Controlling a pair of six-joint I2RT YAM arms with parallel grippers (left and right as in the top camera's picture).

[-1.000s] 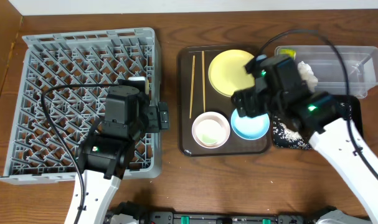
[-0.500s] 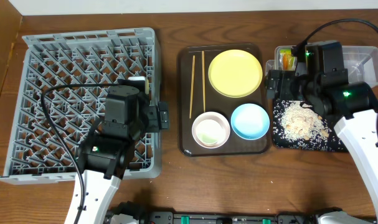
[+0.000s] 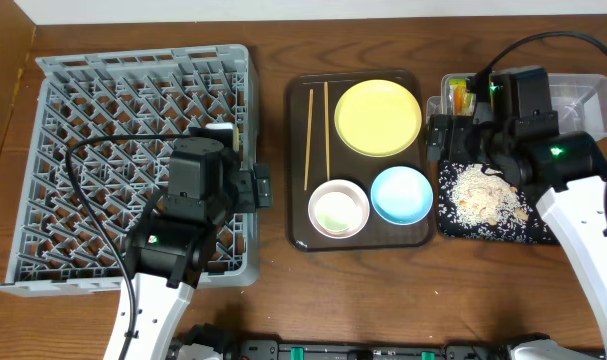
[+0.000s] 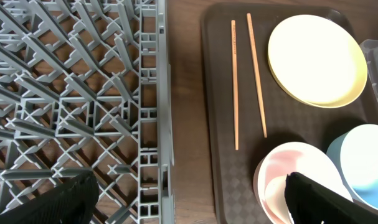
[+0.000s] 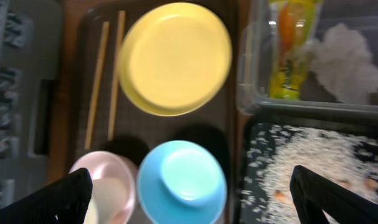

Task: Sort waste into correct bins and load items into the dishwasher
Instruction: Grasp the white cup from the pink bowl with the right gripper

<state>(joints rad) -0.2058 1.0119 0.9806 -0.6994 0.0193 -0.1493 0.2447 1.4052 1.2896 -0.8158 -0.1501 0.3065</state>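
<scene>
Both sets of jaws stood wide open and empty, the left gripper (image 4: 190, 203) over the grey dish rack's (image 3: 103, 130) right edge, the right gripper (image 5: 192, 200) over the left end of the black tray (image 5: 258, 186) holding rice scraps (image 5: 316, 155). Snack wrapper (image 5: 287, 53) and tissue (image 5: 343, 57) lay in the clear tub (image 5: 246, 93). Yellow plate (image 5: 175, 57), chopsticks (image 5: 105, 81), white bowl (image 5: 104, 186) and blue bowl (image 5: 181, 180) sat on the brown tray (image 3: 298, 215).

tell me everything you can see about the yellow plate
The yellow plate is round, plain pale yellow, smooth like plastic, with a low raised rim. It lies flat, right side up and empty on the back right of the dark brown serving tray, right of the chopsticks and behind the light blue bowl, touching neither.
</scene>
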